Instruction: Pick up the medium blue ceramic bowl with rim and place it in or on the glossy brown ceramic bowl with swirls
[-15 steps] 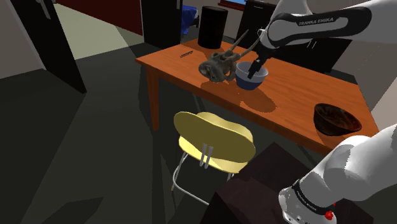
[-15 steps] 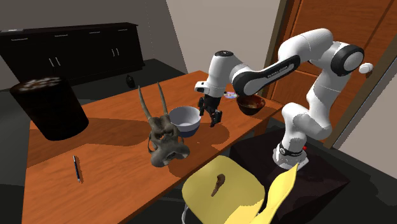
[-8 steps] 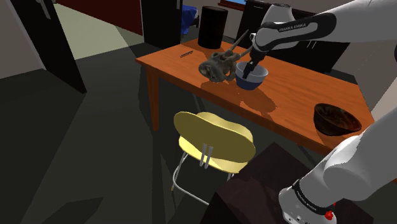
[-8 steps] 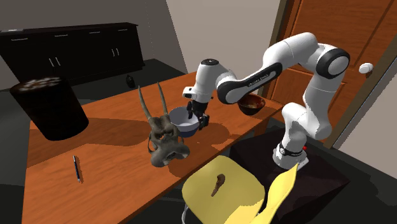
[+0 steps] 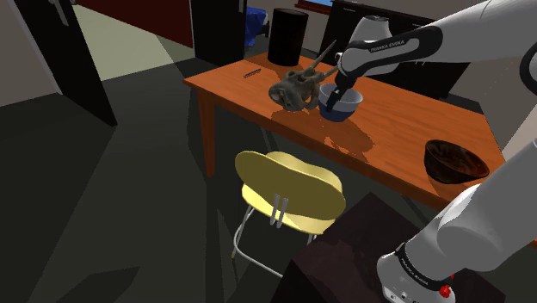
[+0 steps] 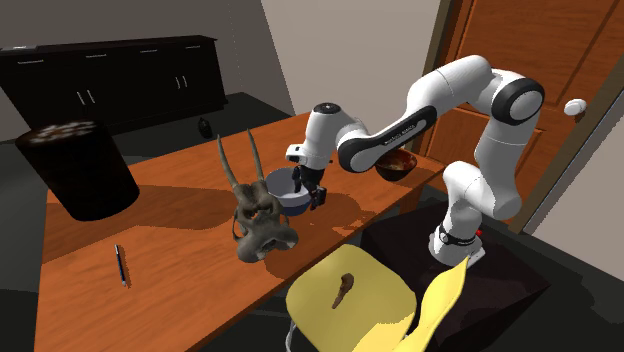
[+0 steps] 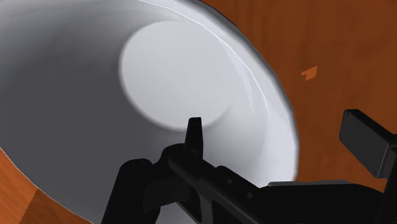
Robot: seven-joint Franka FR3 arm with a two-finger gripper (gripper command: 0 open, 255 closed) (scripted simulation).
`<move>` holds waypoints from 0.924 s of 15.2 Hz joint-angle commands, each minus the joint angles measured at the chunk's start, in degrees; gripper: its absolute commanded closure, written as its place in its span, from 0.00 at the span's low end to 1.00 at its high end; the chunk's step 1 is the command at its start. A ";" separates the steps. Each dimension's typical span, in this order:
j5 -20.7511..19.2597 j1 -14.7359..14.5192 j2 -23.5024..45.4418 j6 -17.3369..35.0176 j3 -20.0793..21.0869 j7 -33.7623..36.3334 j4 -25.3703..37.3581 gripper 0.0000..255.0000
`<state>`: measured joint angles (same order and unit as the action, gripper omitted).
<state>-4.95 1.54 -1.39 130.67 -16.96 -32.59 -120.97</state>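
The blue bowl (image 5: 342,105) with a pale inside stands upright on the orange-brown table (image 5: 404,120), beside a grey antlered figure. My gripper (image 5: 334,91) is down at the bowl's rim and open. In the wrist view one finger (image 7: 194,130) is inside the bowl (image 7: 95,95) and the other finger (image 7: 366,140) is outside its wall; neither touches the wall. From the second exterior view the gripper (image 6: 310,190) is at the bowl's (image 6: 283,192) edge nearest the arm's base. The dark brown bowl (image 5: 454,160) sits near the table's end by the stand, also seen behind the arm (image 6: 396,166).
The antlered figure (image 5: 297,88) nearly touches the blue bowl on the side away from the stand. A black cylinder (image 5: 287,36) and a pen (image 5: 251,74) lie further along the table. A yellow chair (image 5: 288,191) stands at the table's near edge.
The gripper has moved from beside the bowl, toward the shoulder view's left, and come down over the rim, so one finger is now inside. The bowl has not moved.
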 commanded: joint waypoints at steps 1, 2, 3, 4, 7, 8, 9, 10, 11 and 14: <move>0.02 0.01 0.05 0.09 -0.01 -0.02 -0.03 0.00; 0.02 0.01 0.05 0.09 -0.01 -0.02 -0.03 0.00; 0.02 0.01 0.05 0.09 -0.01 -0.02 -0.03 0.00; 0.01 0.01 0.04 0.07 -0.01 -0.02 -0.03 0.00; 0.01 0.01 0.04 0.07 -0.01 -0.02 -0.03 1.00; 0.01 0.01 0.04 0.07 -0.01 -0.02 -0.03 1.00; 0.01 0.01 0.03 0.07 -0.01 -0.02 -0.03 1.00; 0.01 0.00 0.03 0.08 -0.01 -0.01 -0.05 1.00; 0.01 0.00 0.03 0.09 0.00 -0.01 -0.05 1.00; 0.02 0.01 0.05 0.09 -0.01 -0.02 -0.03 1.00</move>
<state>-4.94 1.55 -1.38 130.76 -16.98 -32.60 -121.00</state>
